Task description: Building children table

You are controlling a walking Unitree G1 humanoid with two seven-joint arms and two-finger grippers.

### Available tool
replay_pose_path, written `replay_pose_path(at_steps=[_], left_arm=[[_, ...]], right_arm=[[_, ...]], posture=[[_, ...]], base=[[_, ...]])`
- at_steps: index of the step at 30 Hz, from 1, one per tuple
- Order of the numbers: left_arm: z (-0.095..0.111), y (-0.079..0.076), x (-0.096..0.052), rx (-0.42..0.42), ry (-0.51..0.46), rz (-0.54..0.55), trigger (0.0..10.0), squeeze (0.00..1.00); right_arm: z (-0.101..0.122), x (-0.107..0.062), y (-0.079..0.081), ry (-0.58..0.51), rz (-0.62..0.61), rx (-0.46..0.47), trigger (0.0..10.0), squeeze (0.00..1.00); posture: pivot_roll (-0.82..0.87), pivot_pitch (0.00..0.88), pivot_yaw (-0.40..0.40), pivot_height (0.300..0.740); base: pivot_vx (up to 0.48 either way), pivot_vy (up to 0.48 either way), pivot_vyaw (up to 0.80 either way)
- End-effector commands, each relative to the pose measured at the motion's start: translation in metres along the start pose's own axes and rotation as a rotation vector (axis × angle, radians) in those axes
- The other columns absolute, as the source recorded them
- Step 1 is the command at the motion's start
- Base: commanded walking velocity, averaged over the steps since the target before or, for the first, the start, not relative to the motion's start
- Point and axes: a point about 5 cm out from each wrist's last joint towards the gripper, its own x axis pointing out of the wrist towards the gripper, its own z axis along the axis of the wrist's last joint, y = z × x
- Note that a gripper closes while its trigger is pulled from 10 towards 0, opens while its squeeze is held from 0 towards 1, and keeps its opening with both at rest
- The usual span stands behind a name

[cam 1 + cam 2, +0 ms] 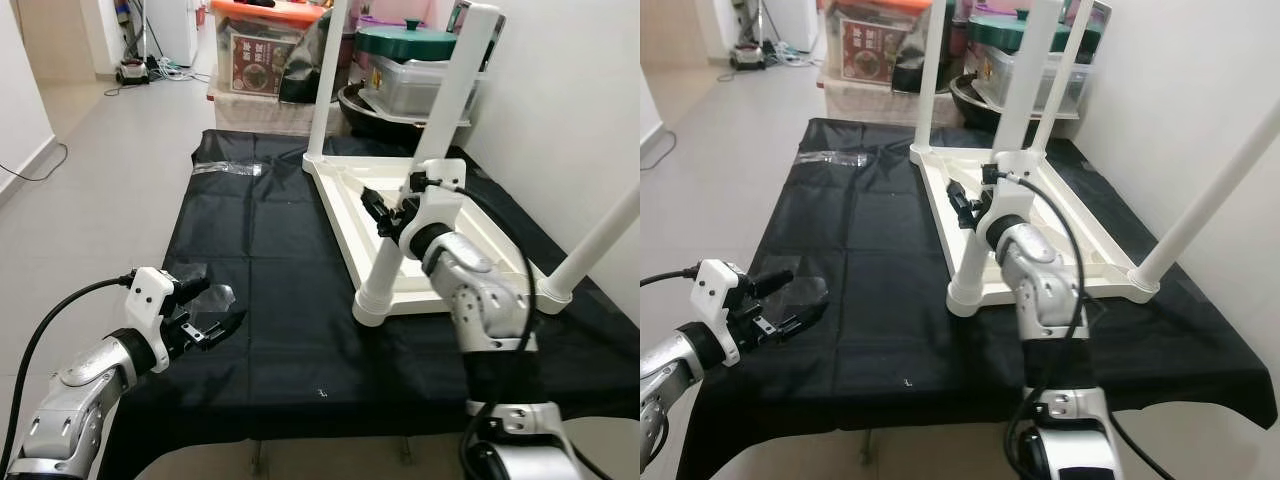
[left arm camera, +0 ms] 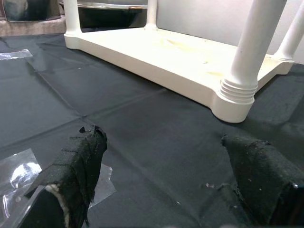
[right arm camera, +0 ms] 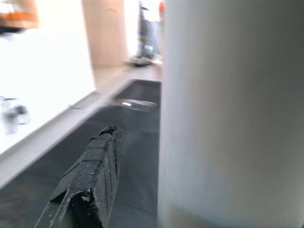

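**Leg being seated on an upturned children's table**

Assembly is judged to be near its end: the white tabletop (image 1: 470, 235) is laid upside down on a black cloth (image 1: 270, 290), so that the corner sockets face upward and the legs can be set in from above. Legs are seen standing at its corners, among them the far-left leg (image 1: 328, 75) and the right-hand leg (image 1: 600, 240).

The nearest leg (image 1: 435, 150), at the tabletop's near-left corner, is attended by the right gripper (image 1: 385, 212). One padded finger (image 3: 90, 183) is seen alongside the white tube in the right wrist view, and the tube is taken to lie between the two fingers; whether they are pressed onto it cannot be told. Such a hold part-way up the leg would suit turning or steadying it in its ribbed collar (image 2: 239, 90).

The left gripper (image 1: 205, 318) is held well to the left of the tabletop, low over the cloth, its fingers (image 2: 78, 166) spread wide and grasping nothing. A clear plastic wrapper (image 2: 19, 173) lies beneath it, and storage bins (image 1: 265, 50) stand beyond the tabletop's far edge.
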Motion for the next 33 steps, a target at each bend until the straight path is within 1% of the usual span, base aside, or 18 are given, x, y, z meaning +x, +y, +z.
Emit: replay_pose_path(at_steps=[1, 3, 5, 9, 11, 12, 13, 15, 16, 19, 20, 21, 24, 25, 28, 30, 32, 33], left_arm=[[-0.001, -0.003, 0.003, -0.014, 0.000, -0.016, 10.0, 0.00], [-0.001, -0.003, 0.003, -0.014, -0.001, -0.017, 10.0, 0.00], [-0.001, -0.004, 0.004, -0.016, -0.002, -0.022, 10.0, 0.00], [0.000, -0.004, 0.004, -0.017, -0.002, -0.025, 10.0, 0.00], [0.000, -0.005, 0.004, -0.017, -0.003, -0.028, 10.0, 0.00], [0.000, -0.005, 0.004, -0.017, -0.003, -0.028, 10.0, 0.00], [0.000, -0.005, 0.004, -0.017, -0.004, -0.029, 10.0, 0.00], [0.000, -0.005, 0.004, -0.017, -0.004, -0.029, 10.0, 0.00], [0.000, -0.006, 0.004, -0.018, -0.004, -0.029, 10.0, 0.00], [-0.001, -0.006, 0.004, -0.018, -0.003, -0.031, 10.0, 0.00], [-0.001, -0.006, 0.004, -0.018, -0.003, -0.032, 10.0, 0.00], [-0.001, -0.006, 0.004, -0.018, -0.002, -0.034, 10.0, 0.00], [0.000, -0.006, 0.004, -0.019, -0.002, -0.037, 10.0, 0.00], [0.000, -0.006, 0.003, -0.020, -0.002, -0.041, 10.0, 0.00], [0.000, -0.006, 0.003, -0.020, -0.002, -0.042, 10.0, 0.00], [0.000, -0.006, 0.002, -0.020, -0.004, -0.039, 10.0, 0.00], [0.000, -0.006, 0.002, -0.020, -0.004, -0.039, 10.0, 0.00], [0.000, -0.005, 0.002, -0.019, -0.004, -0.038, 10.0, 0.00]], right_arm=[[0.012, -0.001, 0.001, -0.060, 0.121, -0.053, 10.0, 0.00], [0.010, -0.003, -0.003, -0.046, 0.167, -0.086, 10.0, 0.00], [-0.001, -0.005, -0.018, 0.021, 0.285, -0.153, 10.0, 0.00], [-0.005, -0.006, -0.022, 0.049, 0.351, -0.138, 10.0, 0.00], [-0.008, -0.008, -0.015, 0.075, 0.515, -0.099, 10.0, 0.00], [-0.008, -0.008, -0.015, 0.075, 0.515, -0.099, 10.0, 0.00], [-0.009, -0.010, -0.007, 0.076, 0.602, -0.085, 6.8, 0.00], [-0.009, -0.011, -0.001, 0.075, 0.653, -0.081, 6.8, 0.00], [-0.012, -0.011, 0.006, 0.073, 0.703, -0.070, 3.7, 0.00], [-0.014, -0.010, 0.011, 0.069, 0.732, -0.059, 2.6, 0.00], [-0.016, -0.009, 0.014, 0.064, 0.750, -0.046, 0.8, 0.00], [-0.017, -0.009, 0.017, 0.060, 0.760, -0.034, 0.0, 0.00], [-0.019, -0.009, 0.019, 0.045, 0.761, -0.018, 0.0, 0.00], [-0.028, 0.002, 0.013, 0.061, 0.557, -0.018, 0.0, 0.00], [-0.033, 0.007, 0.010, 0.079, 0.460, -0.036, 0.0, 0.00], [-0.047, 0.010, -0.011, 0.138, 0.083, -0.029, 0.0, 0.00], [-0.047, 0.010, -0.011, 0.138, 0.083, -0.029, 0.0, 0.00], [-0.059, 0.003, -0.030, 0.196, -0.208, -0.014, 0.0, 0.00]], posture=[[0.11, 0.000, -0.153, 0.740], [0.11, 0.000, -0.153, 0.740], [0.11, 0.000, -0.156, 0.740], [0.11, 0.000, -0.158, 0.740], [0.11, 0.000, -0.158, 0.740], [0.11, 0.000, -0.158, 0.740], [0.12, 0.000, -0.167, 0.740], [0.12, 0.000, -0.167, 0.740], [0.13, 0.000, -0.167, 0.740], [0.13, 0.000, -0.167, 0.740], [0.13, 0.000, -0.167, 0.740], [0.13, 0.000, -0.167, 0.740], [0.13, 0.000, -0.166, 0.740], [0.12, 0.000, -0.166, 0.740], [0.12, 0.000, -0.166, 0.740], [0.12, 0.000, -0.161, 0.740], [0.12, 0.000, -0.161, 0.740], [0.12, 0.000, -0.155, 0.740]], base=[[0.000, 0.000, 0.00], [0.000, 0.000, 0.00], [0.000, 0.000, 0.00], [0.000, 0.000, 0.00], [0.000, 0.000, 0.00], [0.000, 0.000, 0.00], [0.000, 0.000, 0.00], [0.000, 0.000, 0.00], [0.000, 0.000, 0.00], [0.000, 0.000, 0.00], [0.000, 0.000, 0.00], [0.000, 0.000, 0.00], [0.000, 0.000, 0.00], [0.000, 0.000, 0.00], [0.000, 0.000, 0.00], [0.000, 0.000, 0.00], [0.000, 0.000, 0.00], [0.000, 0.000, 0.00]])
